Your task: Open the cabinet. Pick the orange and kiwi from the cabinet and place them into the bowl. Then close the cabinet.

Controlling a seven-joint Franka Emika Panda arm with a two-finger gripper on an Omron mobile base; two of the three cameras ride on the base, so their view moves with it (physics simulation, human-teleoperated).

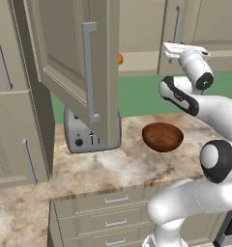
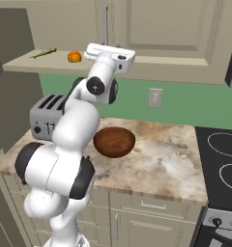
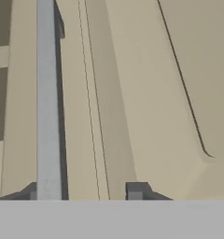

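Observation:
The cabinet's left door [image 1: 65, 58] hangs wide open, while its right door [image 2: 161, 24] is closed. On the open shelf sits the orange [image 1: 120, 59] [image 2: 74, 57]. The kiwi is hidden. My gripper [image 1: 169, 47] [image 2: 106, 47] [image 3: 83, 191] is raised to the right door's silver bar handle [image 3: 48, 102] [image 2: 105, 24]. Its jaws stand apart, and the bar runs between them, close against the left fingertip. The reddish-brown bowl [image 1: 162, 136] [image 2: 114, 141] rests on the counter below and holds nothing.
A silver toaster [image 1: 79, 132] [image 2: 45, 116] stands left of the bowl, partly under the open door. A thin green stalk [image 2: 44, 52] lies on the shelf left of the orange. The stove [image 2: 224, 154] adjoins the counter on the right. Drawers [image 1: 113, 212] run below the counter edge.

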